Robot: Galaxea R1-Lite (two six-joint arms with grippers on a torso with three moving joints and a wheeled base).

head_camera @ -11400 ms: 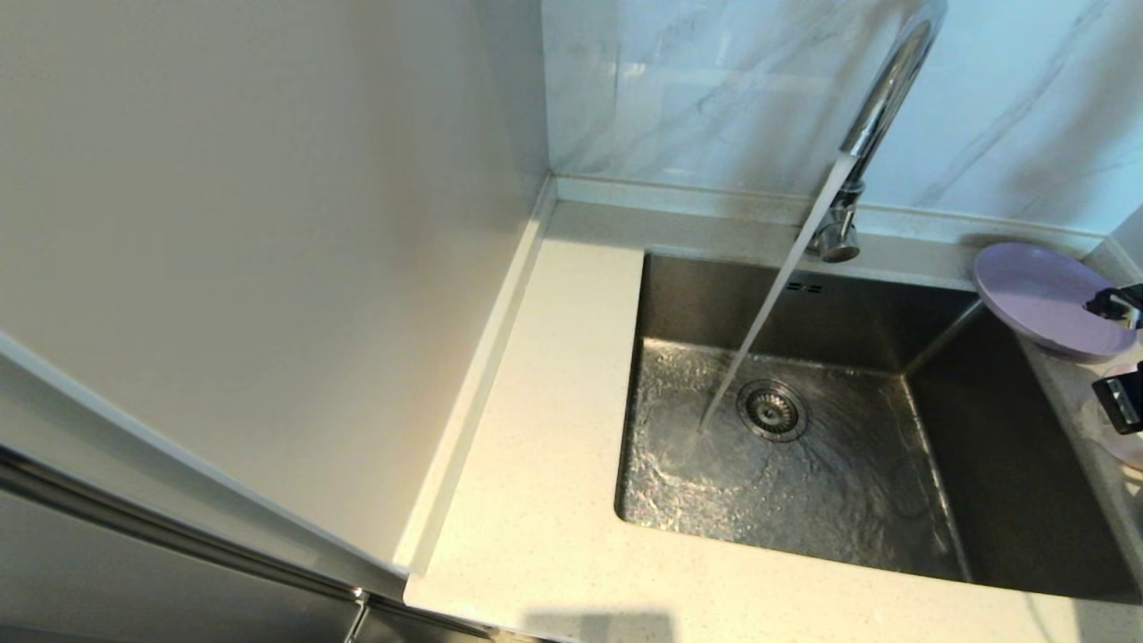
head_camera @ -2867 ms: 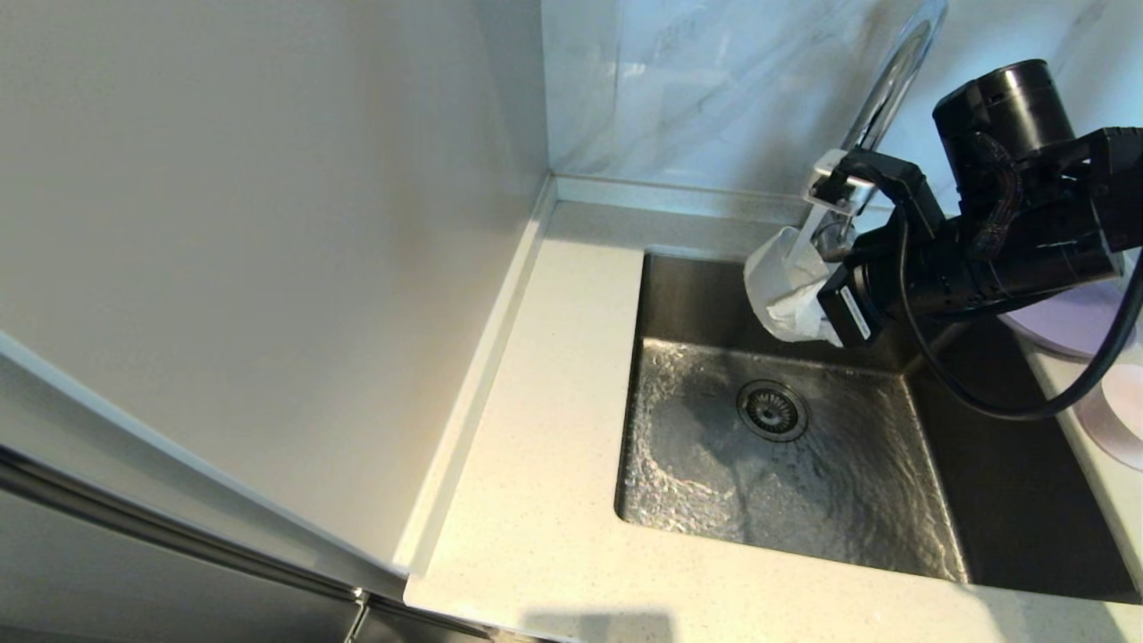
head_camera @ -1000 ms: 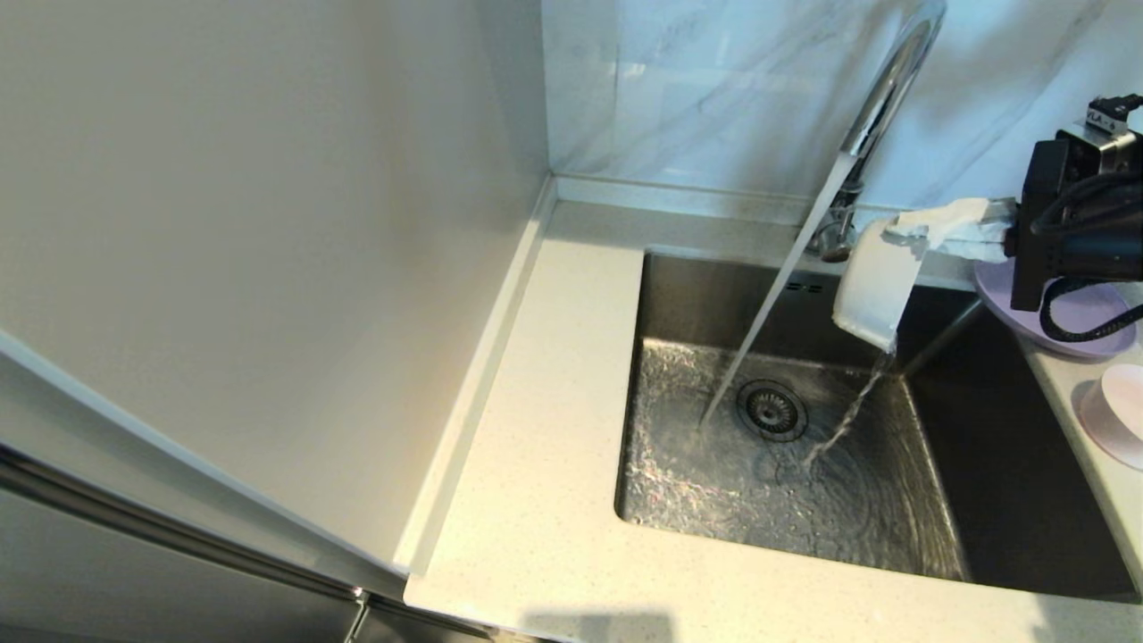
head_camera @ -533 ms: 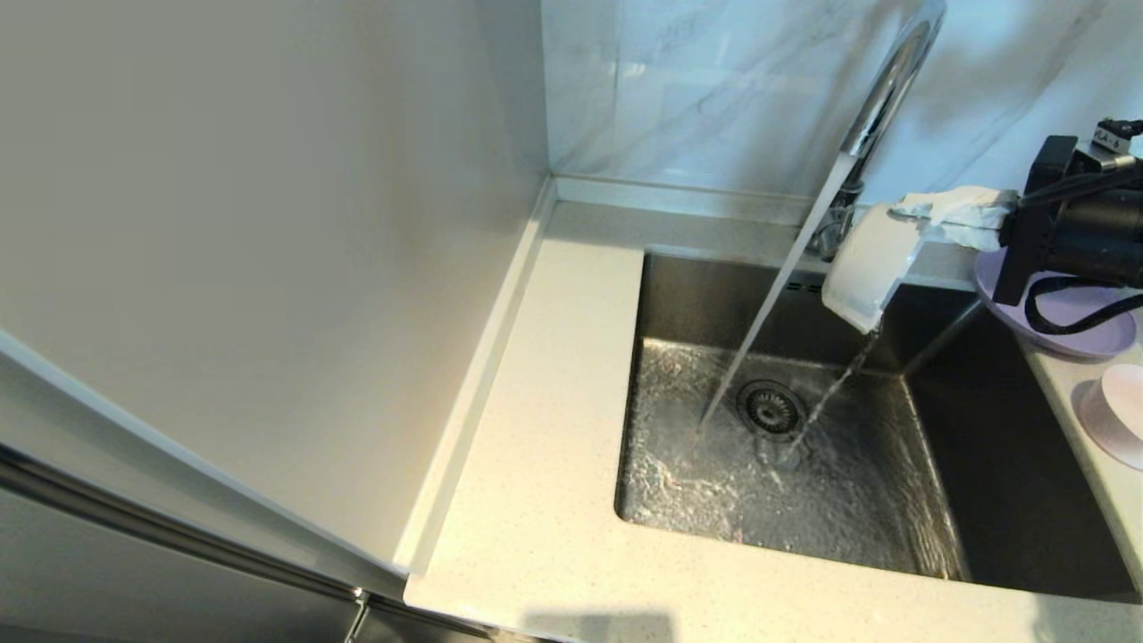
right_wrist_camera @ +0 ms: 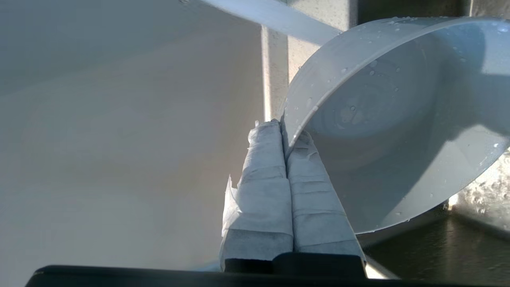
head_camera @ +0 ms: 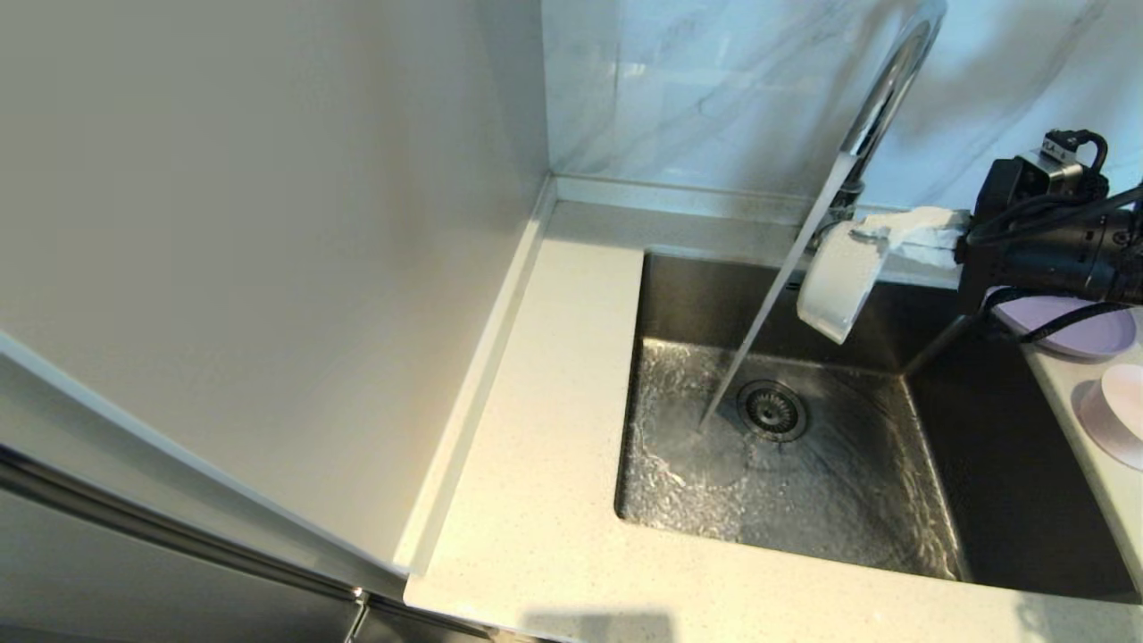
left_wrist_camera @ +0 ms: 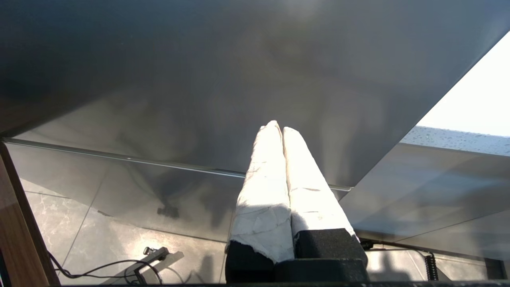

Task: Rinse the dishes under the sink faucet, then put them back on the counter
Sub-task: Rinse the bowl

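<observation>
My right gripper [head_camera: 871, 234] is shut on the rim of the pale bowl [head_camera: 835, 279], holding it tipped on its side over the sink, just right of the water stream [head_camera: 759, 330] from the chrome faucet [head_camera: 880, 89]. In the right wrist view the bowl [right_wrist_camera: 398, 127] is wet inside, its rim pinched between my taped fingers [right_wrist_camera: 267, 167]. The lavender plate [head_camera: 1067, 330] and pink saucer [head_camera: 1116, 402] lie on the counter at the right. My left gripper [left_wrist_camera: 277, 128] is shut on nothing, parked below the counter, out of the head view.
The steel basin [head_camera: 991, 464] has water running over its floor towards the drain [head_camera: 772, 409]. The cream counter [head_camera: 554, 384] runs along the sink's left and front, bounded by a wall panel [head_camera: 268, 223] on the left and marble tiles behind.
My right gripper has carried the tipped bowl left, back towards the water stream. The water that was pouring from the bowl has stopped.
</observation>
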